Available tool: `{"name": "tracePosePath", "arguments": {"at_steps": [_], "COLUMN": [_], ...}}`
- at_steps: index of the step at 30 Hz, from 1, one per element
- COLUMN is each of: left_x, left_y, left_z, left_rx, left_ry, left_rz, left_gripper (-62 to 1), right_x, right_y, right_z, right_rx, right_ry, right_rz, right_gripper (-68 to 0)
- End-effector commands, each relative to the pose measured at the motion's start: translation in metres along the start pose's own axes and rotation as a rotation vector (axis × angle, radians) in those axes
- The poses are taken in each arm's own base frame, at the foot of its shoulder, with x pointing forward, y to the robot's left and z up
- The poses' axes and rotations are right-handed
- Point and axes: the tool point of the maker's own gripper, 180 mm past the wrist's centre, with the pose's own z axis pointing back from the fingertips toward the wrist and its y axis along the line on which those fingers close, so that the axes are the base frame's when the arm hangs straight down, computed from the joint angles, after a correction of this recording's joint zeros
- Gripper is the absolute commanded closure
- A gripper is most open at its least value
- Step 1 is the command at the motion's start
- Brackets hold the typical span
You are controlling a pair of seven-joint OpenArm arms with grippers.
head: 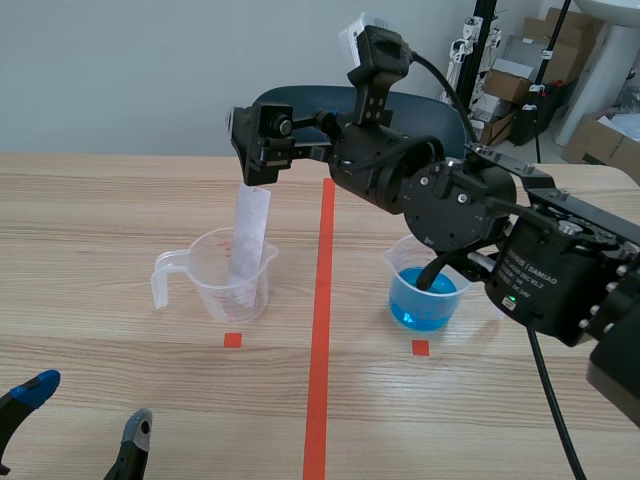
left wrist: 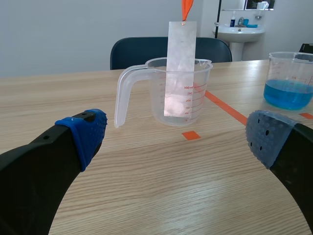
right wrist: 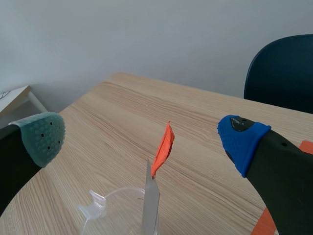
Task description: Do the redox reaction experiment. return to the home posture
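Observation:
A clear measuring cup [head: 215, 290] stands left of the red tape line. A thin silvery strip [head: 248, 235] with an orange tag [right wrist: 163, 147] leans upright inside it. My right gripper [head: 256, 178], reaching across the middle, hovers open just above the strip's top; in the right wrist view the strip [right wrist: 150, 205] and cup rim [right wrist: 107, 210] lie below the spread fingers [right wrist: 142, 139], touching neither pad. A beaker of blue liquid [head: 425, 300] stands right of the line, under the right arm. My left gripper [head: 75, 425] rests open, low at the near left, facing the cup [left wrist: 146, 98] and strip [left wrist: 180, 68].
A dark blue chair [head: 300, 105] stands behind the table's far edge. Cardboard boxes [head: 520, 80] and a stand crowd the back right. The right arm's bulk hangs over the blue beaker [left wrist: 288, 81].

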Motion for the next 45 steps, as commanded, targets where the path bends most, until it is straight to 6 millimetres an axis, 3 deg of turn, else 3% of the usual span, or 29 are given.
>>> {"name": "tracePosePath", "arguments": {"at_steps": [1,11,17,25,32,39,45], "left_x": [0.007,0.008,0.019,0.017,0.046,0.083,0.113], "left_y": [0.003,0.003,0.007,0.041,0.069,0.050,0.046], "left_z": [-0.003,-0.007,-0.005,-0.005,-0.027,-0.070,-0.099], "left_rx": [-0.006,-0.003,-0.008,-0.036,-0.080,-0.253,-0.303], "left_ry": [-0.030,-0.042,-0.096,-0.003,0.015,0.044,0.040], "left_rz": [-0.012,-0.007,-0.018,-0.095,-0.157,-0.189,-0.190], "left_gripper": [-60.2,-60.2,-60.2,-60.2,-60.2,-60.2,-60.2], "right_x": [0.013,0.012,0.013,0.019,0.047,0.085,0.121], "right_y": [-0.002,-0.002,-0.002,-0.012,-0.014,-0.013,-0.020], "right_z": [-0.001,-0.001,-0.001,0.005,0.019,0.043,0.072], "right_rx": [0.004,0.004,0.008,0.002,0.021,0.055,0.069], "right_ry": [-0.029,-0.026,-0.025,-0.025,-0.062,-0.137,-0.218], "right_rz": [0.014,0.014,0.017,0.045,0.126,0.246,0.372], "right_gripper": [-67.9,-67.9,-67.9,-67.9,-67.9,-67.9,-67.9]}}
